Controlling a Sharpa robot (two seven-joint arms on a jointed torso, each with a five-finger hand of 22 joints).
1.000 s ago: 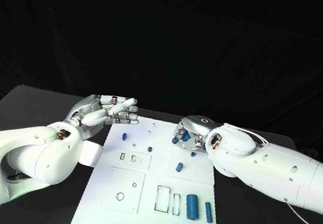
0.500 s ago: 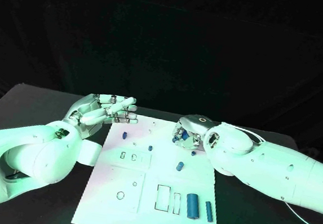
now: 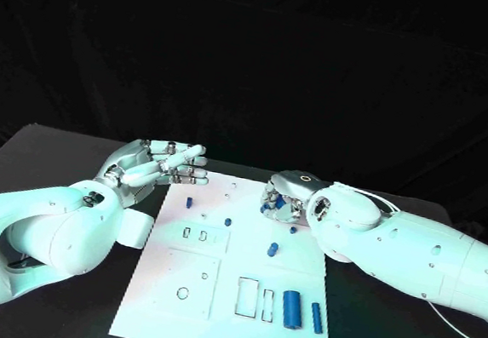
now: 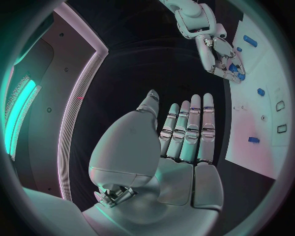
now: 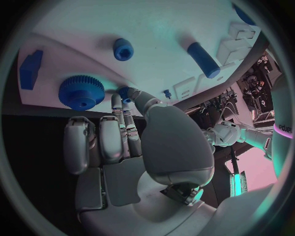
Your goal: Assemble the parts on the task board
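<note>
Almost nothing moved since a second ago: right hand still low over upper right part of task board, fingers curled down, thumb and one fingertip touching a small blue part beside the blue gear, probably to seat or lift it; real pinch, cannot tell. Left hand still raised at upper left of board, fingers straight, held together, empty, likely kept clear. Other blue parts lying lower on board, a big cylinder near lower right.

White task board w/ blue parts scattered.
</note>
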